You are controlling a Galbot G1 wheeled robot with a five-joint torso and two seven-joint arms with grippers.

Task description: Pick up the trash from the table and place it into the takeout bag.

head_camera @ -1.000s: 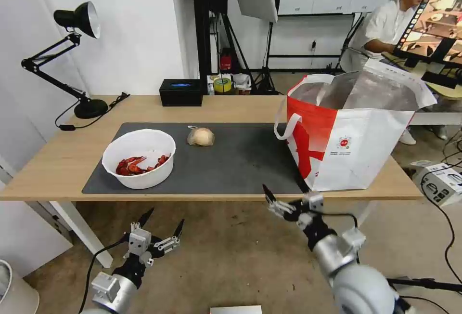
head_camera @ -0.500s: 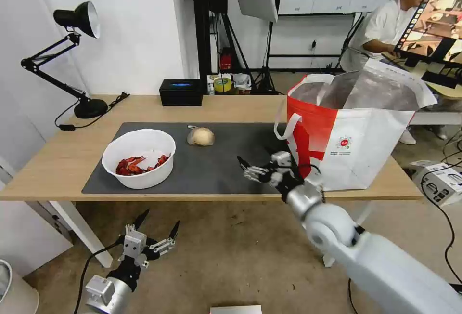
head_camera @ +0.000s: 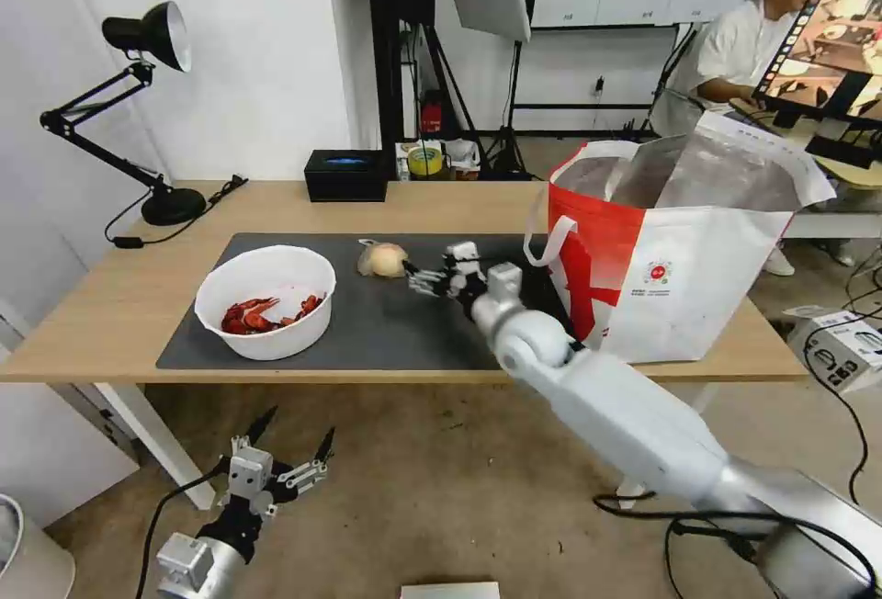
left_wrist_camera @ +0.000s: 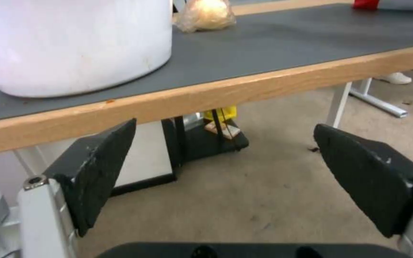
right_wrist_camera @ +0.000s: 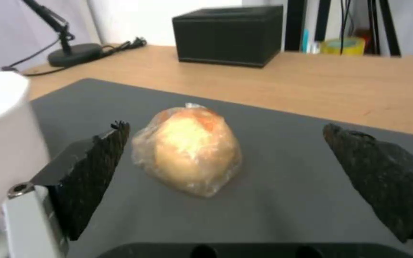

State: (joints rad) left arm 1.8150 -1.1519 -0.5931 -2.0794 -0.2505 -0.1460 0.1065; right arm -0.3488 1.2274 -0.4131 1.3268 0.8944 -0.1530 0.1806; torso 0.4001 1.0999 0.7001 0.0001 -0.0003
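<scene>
The beige bun in clear wrap (head_camera: 383,260) lies on the dark grey mat (head_camera: 441,323) of the table (head_camera: 110,305). My right gripper (head_camera: 411,276) hovers open just right of it. In the right wrist view the bun (right_wrist_camera: 192,150) sits between and just beyond the spread fingers (right_wrist_camera: 91,168), untouched. The white bowl of red crayfish shells (head_camera: 266,302) stands at the mat's left. The takeout bag (head_camera: 671,250) stands open at the table's right end. My left gripper (head_camera: 300,424) hangs open below the table's front edge, facing the bowl (left_wrist_camera: 72,43).
A black box (head_camera: 346,175) sits at the table's far edge behind the bun. A black desk lamp (head_camera: 152,34) with its cord occupies the far left corner. The bag's white loop handle (head_camera: 542,241) hangs close to my right arm.
My right arm has swung left and forward over the mat to the bun, still open. The left gripper sank slightly.
</scene>
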